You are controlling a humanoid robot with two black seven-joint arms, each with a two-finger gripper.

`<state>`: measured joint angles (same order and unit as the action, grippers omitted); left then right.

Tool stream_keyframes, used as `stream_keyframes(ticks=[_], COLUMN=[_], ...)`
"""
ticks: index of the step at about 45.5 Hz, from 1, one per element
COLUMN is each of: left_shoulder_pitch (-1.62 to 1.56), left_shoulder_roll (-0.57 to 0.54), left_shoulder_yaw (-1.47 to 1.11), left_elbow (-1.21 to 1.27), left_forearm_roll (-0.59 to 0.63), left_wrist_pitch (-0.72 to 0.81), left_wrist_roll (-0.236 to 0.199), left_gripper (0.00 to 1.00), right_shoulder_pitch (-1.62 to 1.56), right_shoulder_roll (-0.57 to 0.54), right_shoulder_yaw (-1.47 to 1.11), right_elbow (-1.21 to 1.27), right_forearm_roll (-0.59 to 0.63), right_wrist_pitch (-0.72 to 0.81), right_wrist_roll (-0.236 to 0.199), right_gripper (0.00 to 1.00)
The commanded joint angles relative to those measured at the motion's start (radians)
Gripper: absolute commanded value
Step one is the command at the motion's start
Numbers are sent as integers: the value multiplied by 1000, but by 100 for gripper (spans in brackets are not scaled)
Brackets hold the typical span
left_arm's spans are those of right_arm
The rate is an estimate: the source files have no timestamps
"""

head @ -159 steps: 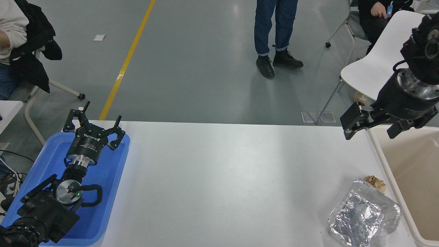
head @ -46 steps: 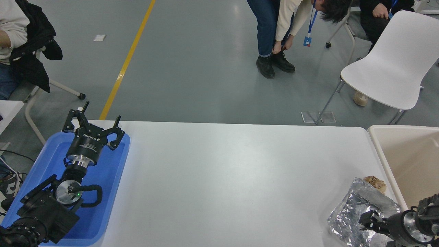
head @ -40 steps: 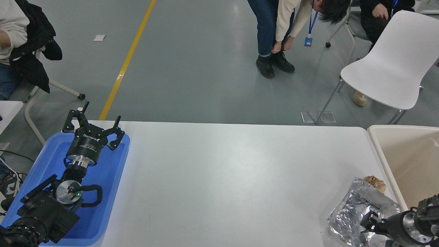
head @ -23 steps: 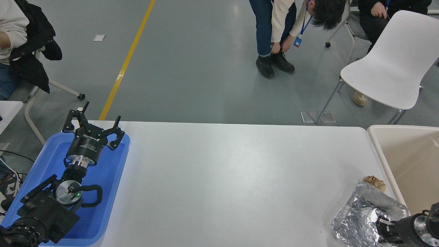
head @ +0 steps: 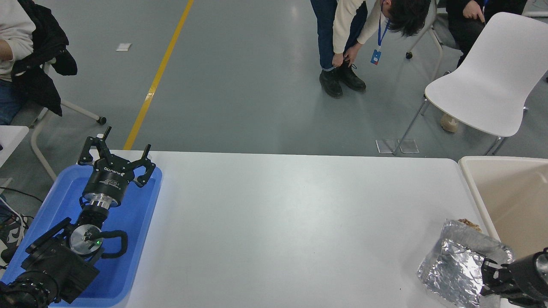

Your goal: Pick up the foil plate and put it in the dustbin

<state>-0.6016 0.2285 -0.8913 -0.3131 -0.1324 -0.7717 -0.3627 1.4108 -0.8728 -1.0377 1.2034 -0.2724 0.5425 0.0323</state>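
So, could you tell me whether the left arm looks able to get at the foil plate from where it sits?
Probably not. The left gripper is parked over the blue tray at the table's far left, while the foil plate lies at the right edge beside the dustbin, where the right gripper already is.

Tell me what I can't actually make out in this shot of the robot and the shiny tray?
Head view only:
- Right gripper: its fingers merge with the foil plate, so the grip is unclear.
- Brown paper ball: mostly hidden behind the plate's raised rim.
- Dustbin: cut off by the right edge.
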Motion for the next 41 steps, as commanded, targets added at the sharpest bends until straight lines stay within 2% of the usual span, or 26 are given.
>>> stream_keyframes(ticks=[1,11,24,41], left_shoulder_pitch=[0,0,0,0], left_shoulder_roll=[0,0,0,0], left_shoulder_yaw=[0,0,0,0], left_elbow=[0,0,-1,0], left_forearm_roll=[1,1,-1,0], left_wrist_pitch=[0,0,0,0], left_wrist_roll=[1,1,1,1], left_gripper=[100,100,100,100], right_shoulder_pitch=[414,732,1037,1120], right_shoulder_roll=[-12,12,106,149], right_shoulder_yaw=[-267,-407,-507,-524], right_elbow=[51,70,70,70], right_forearm_roll=[-33,-33,-30,-27], right_wrist_pitch=[243,243,243,243], right_wrist_roll=[0,0,1,0], right_gripper=[0,0,0,0])
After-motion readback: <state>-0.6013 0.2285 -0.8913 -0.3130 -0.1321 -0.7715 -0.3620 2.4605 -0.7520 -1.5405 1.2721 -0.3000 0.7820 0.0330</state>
